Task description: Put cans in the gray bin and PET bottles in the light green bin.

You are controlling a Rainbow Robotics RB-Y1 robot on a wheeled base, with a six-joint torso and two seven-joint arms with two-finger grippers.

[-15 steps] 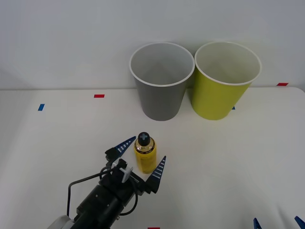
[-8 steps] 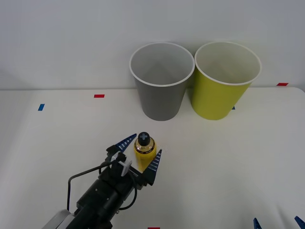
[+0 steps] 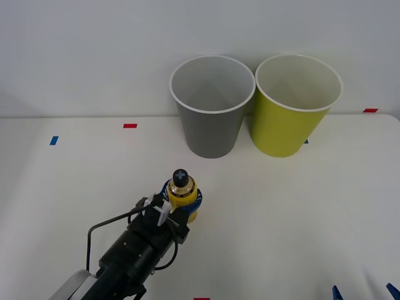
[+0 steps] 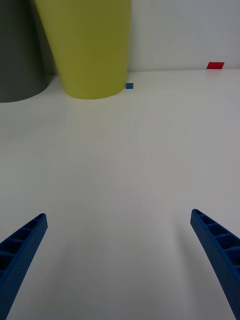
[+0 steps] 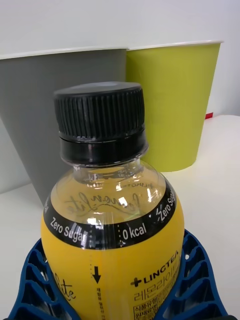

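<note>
A small yellow PET bottle [image 3: 181,194] with a black cap stands upright on the white table, in front of the gray bin [image 3: 211,106]. My left gripper [image 3: 182,199] is shut on the bottle's body; close up, the blue fingers [image 5: 197,272] wrap both sides of the yellow bottle [image 5: 112,240]. The gray bin [image 5: 60,115] and the light green bin [image 5: 175,102] stand side by side behind it. The light green bin [image 3: 295,104] is to the right of the gray one. My right gripper [image 4: 120,260] hangs open low over bare table, at the front right corner [image 3: 362,292].
Small red and blue tape marks [image 3: 130,125] dot the table near the back wall. The white table [image 3: 300,212] runs wide between the bottle and the bins. The light green bin [image 4: 87,45] and a blue mark [image 4: 129,85] lie ahead of the right gripper.
The left gripper's fingers, spread wide around the bottle a second ago, have closed onto it. The bottle has shifted slightly left and back. The right arm has not moved.
</note>
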